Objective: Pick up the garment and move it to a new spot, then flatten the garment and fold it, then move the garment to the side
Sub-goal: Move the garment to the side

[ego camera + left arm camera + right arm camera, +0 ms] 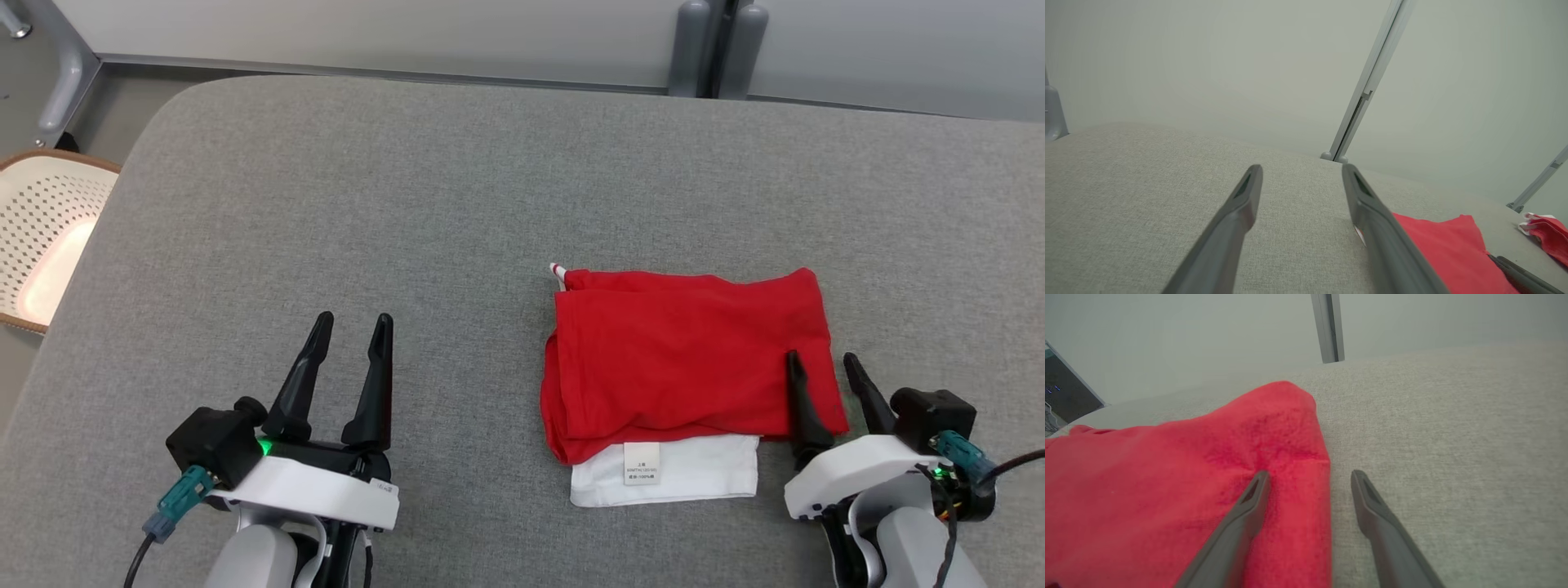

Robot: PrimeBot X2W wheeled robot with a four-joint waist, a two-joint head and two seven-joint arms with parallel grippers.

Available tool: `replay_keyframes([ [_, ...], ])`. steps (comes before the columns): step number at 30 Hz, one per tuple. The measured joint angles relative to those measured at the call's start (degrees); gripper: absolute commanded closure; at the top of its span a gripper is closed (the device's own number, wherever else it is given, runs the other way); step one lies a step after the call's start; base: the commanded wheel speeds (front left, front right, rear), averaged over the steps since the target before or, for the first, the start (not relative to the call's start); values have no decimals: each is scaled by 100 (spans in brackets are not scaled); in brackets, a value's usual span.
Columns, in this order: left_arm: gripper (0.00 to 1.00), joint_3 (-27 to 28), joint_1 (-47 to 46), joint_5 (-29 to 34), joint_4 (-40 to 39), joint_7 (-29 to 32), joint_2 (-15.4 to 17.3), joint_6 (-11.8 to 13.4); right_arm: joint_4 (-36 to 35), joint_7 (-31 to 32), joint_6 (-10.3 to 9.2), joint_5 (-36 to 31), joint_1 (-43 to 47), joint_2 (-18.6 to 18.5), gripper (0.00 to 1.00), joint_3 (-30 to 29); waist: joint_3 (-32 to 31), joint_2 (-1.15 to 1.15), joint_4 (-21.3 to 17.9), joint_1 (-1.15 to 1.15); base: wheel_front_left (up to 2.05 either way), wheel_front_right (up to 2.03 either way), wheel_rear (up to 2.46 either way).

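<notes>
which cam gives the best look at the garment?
Head view: the whole folded garment, white layer and label included. Left wrist view catches a red corner; right wrist view, its red edge close up.

A robotics test bay rather than a home: a broad work table padded in grey fabric stands against plain pale partition panels joined by grey metal posts. A perforated cream laundry basket sits on the bare grey floor beside it; a red garment lies on the padding.
</notes>
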Motion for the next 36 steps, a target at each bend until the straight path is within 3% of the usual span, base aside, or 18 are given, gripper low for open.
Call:
replay_keyframes([
  [4, 0, -19, -72, -33, 9, 0, 0, 0, 307, -10, 0, 59, -175, 9, 0, 64, 90, 0, 70, 0, 0, 0, 0],
  [5, 0, -23, -77, -33, 9, 0, 0, 0, 370, -11, 0, 71, -215, 5, 19, 77, 104, 0, 79, 0, 0, 0, 0],
  [6, 0, -24, -77, -33, 13, 0, -1, 0, 441, -18, 0, 90, -263, 2, 64, 88, 113, 0, 84, 0, 0, 0, 0],
  [7, 0, -22, -77, -33, 16, 0, 0, 0, 500, -29, 0, 97, -308, 2, 100, 93, 118, 0, 83, 0, 0, 0, 0],
  [15, 0, 1, -77, 37, 52, 0, 0, 0, 769, -147, 1, -105, -497, -13, 100, 234, 59, 0, -90, 0, 0, 0, 0],
  [20, 0, 0, -75, 104, 22, 0, 1, 0, 506, -221, 1, -890, -588, -379, 100, 425, 0, 0, -343, 0, 0, 0, 0],
  [21, 0, -9, -74, 135, -5, 0, 0, 0, 336, -234, 2, -1221, -639, -510, 100, 550, -11, 0, -476, 0, 0, 0, 0],
  [26, 0, -15, -98, 197, -91, -1, 0, 0, -226, -241, 2, -1638, -881, -1088, 100, 858, 24, 0, -854, 0, 0, 0, 0],
  [36, 0, -397, -590, 424, -296, -1, 70, 0, -691, -104, 7, -1524, -1994, -2684, 100, 1514, 554, 0, -1534, 0, 0, 0, 0],
])
